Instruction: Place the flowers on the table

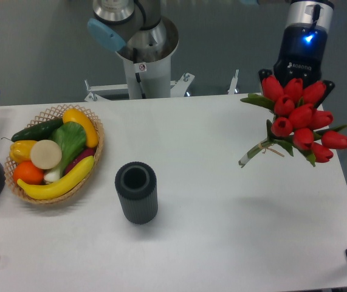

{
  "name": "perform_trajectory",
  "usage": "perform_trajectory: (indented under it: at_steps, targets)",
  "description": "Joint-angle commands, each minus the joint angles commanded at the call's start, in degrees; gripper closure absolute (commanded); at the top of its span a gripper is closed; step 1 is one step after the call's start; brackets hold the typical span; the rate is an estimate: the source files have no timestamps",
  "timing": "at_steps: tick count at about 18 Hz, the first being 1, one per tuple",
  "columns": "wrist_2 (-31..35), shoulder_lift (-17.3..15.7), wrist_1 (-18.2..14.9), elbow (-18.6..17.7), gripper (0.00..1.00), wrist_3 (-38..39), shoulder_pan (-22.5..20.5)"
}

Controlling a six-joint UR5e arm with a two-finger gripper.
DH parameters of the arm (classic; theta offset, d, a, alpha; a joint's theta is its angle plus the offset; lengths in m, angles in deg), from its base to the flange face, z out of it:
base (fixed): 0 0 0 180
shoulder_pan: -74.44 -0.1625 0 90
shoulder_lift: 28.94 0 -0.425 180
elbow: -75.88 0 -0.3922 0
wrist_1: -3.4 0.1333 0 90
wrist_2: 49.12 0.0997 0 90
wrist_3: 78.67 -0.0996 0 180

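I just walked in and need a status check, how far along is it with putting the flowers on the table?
Done: the gripper has the flowers, and they are clear of the dark cylinder. In hand: the bunch hangs tilted above the table's right side, with a faint shadow beneath it. Left: lower it onto the white top and let go.

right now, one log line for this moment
hand: holding flowers | flowers: above table, far right | dark cylinder: upright, centre | placed: no
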Motion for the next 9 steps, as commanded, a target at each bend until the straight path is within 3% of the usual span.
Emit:
perform_trajectory:
  at_steps: [9]
  targets:
    - [2.2,-1.2,-0.3,-0.3,0.62,0.0,0.2]
